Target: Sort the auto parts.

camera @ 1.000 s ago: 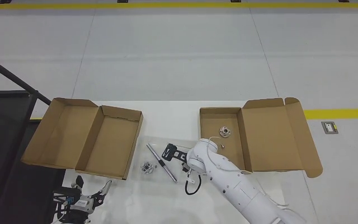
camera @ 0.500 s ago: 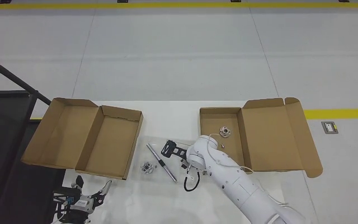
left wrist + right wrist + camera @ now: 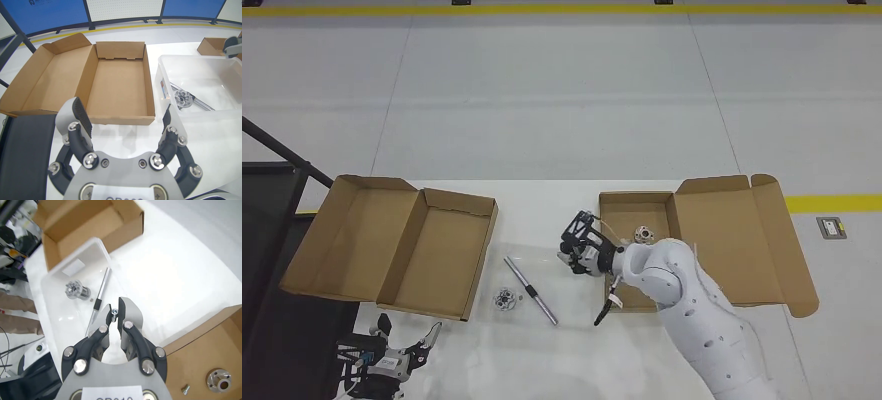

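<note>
Our right claw point(image 3: 114, 311) point(image 3: 577, 245) is nearly closed, pinching a small bolt point(image 3: 114, 313) between its pads, held up off the worktop point(image 3: 170, 266). Just beyond that claw is the clear bin point(image 3: 102, 247) point(image 3: 164, 75), which has the metal rod point(image 3: 102, 289) point(image 3: 532, 292) and a flanged hub point(image 3: 75, 291) point(image 3: 505, 299) lying in it, apart from each other. Right beside the claw on its other side is the right cardboard box point(image 3: 198, 351) point(image 3: 617, 215), and in there we can see another hub point(image 3: 219, 381) point(image 3: 643, 235) plus a second little bolt point(image 3: 185, 389) near it. Our left claw point(image 3: 123, 108) point(image 3: 407, 332) sits wide open with nothing in it, well away from the right one. The left cardboard box point(image 3: 117, 85) point(image 3: 437, 260) is straight ahead of it, with the bin just off to its side.
</note>
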